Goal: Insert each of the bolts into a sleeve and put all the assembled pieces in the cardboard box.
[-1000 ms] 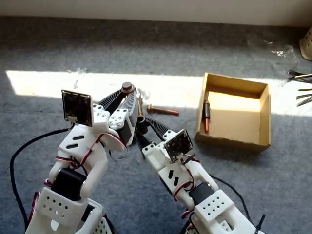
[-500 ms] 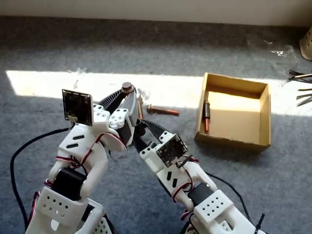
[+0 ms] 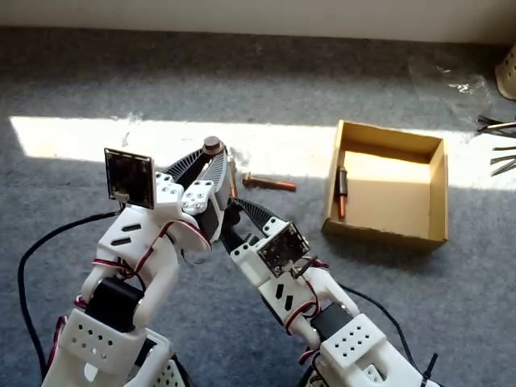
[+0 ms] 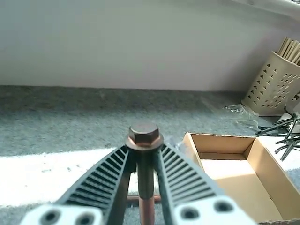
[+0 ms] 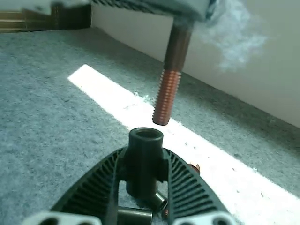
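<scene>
- Bolt (image 4: pixel 144 135): copper-coloured with a hex head, it stands upright in the left gripper (image 4: pixel 144 152). The head and flange sit just above the fingertips. The jaws pinch the shank right under the flange, one ribbed finger on each side.
- In the right wrist view, the bolt's threaded end hangs down out of that gripper. Its tip is just above the mouth of the sleeve (image 5: pixel 146 140) and does not touch it. Whether tip and bore are lined up I cannot tell.
- The sleeve is a dark tube held upright with its open end up. The right gripper (image 5: pixel 146 157) is clamped on its sides, and the mouth pokes out above the fingertips.
- In the high view the two grippers meet over the grey carpet (image 3: pixel 97 89). The right one is just beside the left and nearer the arms' bases.
- A second bolt (image 3: pixel 268 184) lies flat on the carpet just beside the sunlit band. It is between the grippers and the cardboard box (image 3: pixel 385 232) and touches neither.
- Loose sleeves (image 5: pixel 135 216), also dark tubes, lie on the carpet under the right gripper.
- The cardboard box is open-topped and sits to the right of the grippers. One assembled piece (image 3: pixel 341 192) lies inside along its left wall.
- A perforated basket (image 4: pixel 276 84) holding sticks stands by the wall beyond the box, with black ties (image 4: pixel 281 136) strewn on the carpet near it.
</scene>
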`<control>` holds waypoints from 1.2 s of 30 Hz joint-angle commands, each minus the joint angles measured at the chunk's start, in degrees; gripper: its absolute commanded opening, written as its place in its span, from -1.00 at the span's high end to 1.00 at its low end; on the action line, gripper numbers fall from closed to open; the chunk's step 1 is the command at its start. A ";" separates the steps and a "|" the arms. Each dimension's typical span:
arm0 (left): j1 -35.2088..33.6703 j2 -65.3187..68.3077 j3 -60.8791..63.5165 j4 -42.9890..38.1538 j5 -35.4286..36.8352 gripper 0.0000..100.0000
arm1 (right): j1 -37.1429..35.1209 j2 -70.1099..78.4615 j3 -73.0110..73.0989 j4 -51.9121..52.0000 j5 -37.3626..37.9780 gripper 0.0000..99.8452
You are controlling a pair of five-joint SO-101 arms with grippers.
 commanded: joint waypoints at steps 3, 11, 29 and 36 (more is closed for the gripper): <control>0.84 -1.27 -1.01 -1.41 0.53 0.99 | -0.22 -0.75 -4.79 -1.19 0.79 0.99; 1.80 -1.27 -1.01 -0.18 0.53 0.99 | 1.98 -0.92 -5.93 -1.10 0.62 0.99; 1.89 -1.27 -0.22 0.79 0.53 0.99 | 2.24 -1.01 -5.93 -1.45 0.53 0.99; 1.89 -1.27 4.18 0.70 0.44 0.99 | 4.00 -1.10 -7.78 -1.01 -5.98 0.99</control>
